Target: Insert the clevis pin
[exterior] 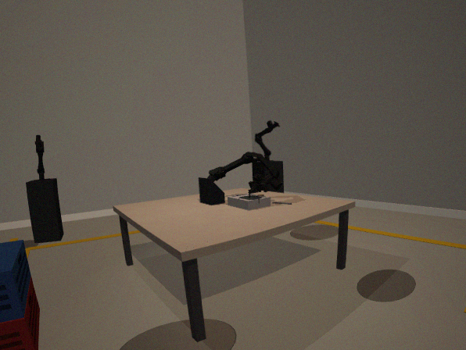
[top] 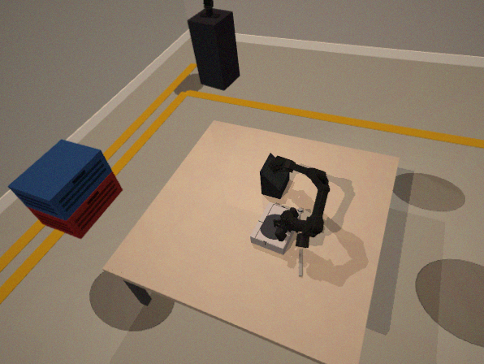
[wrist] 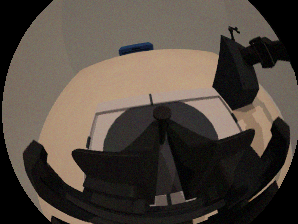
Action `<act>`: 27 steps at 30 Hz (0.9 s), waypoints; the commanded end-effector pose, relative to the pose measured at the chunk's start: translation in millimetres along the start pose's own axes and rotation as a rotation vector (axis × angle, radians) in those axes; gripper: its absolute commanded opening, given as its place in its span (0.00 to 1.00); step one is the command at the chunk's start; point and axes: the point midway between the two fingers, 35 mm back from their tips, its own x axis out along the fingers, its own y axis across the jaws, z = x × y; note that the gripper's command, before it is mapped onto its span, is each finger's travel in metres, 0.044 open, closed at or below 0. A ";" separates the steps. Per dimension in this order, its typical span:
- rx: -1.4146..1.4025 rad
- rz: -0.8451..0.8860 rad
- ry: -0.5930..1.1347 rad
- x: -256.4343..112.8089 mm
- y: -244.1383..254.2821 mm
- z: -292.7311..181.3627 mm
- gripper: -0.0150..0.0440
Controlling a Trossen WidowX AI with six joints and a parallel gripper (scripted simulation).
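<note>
The pale steel tray (top: 268, 244) (exterior: 238, 201) (wrist: 103, 124) stands on the table with the dark disc (top: 266, 231) (wrist: 122, 129) lying flat inside it. My gripper (top: 277, 223) (exterior: 250, 191) (wrist: 161, 124) is low over the disc and shut on the clevis pin. The pin's round dark head (wrist: 162, 112) shows just above the fingertips, near the disc's middle in the wrist view. The pin's shank is mostly hidden by the fingers. Its lower end, the disc's hole and the tray's pin hole are hidden, so I cannot tell whether the pin is in them.
A thin grey bar (top: 300, 263) (exterior: 282, 203) lies on the table (top: 195, 236) (exterior: 188, 230) beside the tray. A small pale round object (top: 300, 210) is near the tray's other side. The arm's black base (top: 274, 183) (exterior: 211, 192) (wrist: 234, 77) stands close behind the tray.
</note>
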 end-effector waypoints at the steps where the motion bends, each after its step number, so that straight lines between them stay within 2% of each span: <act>1: -0.005 -0.001 -0.006 2.5 1.6 0.2 0.25; 27: -0.005 -0.001 -0.007 7.8 4.5 2.6 0.25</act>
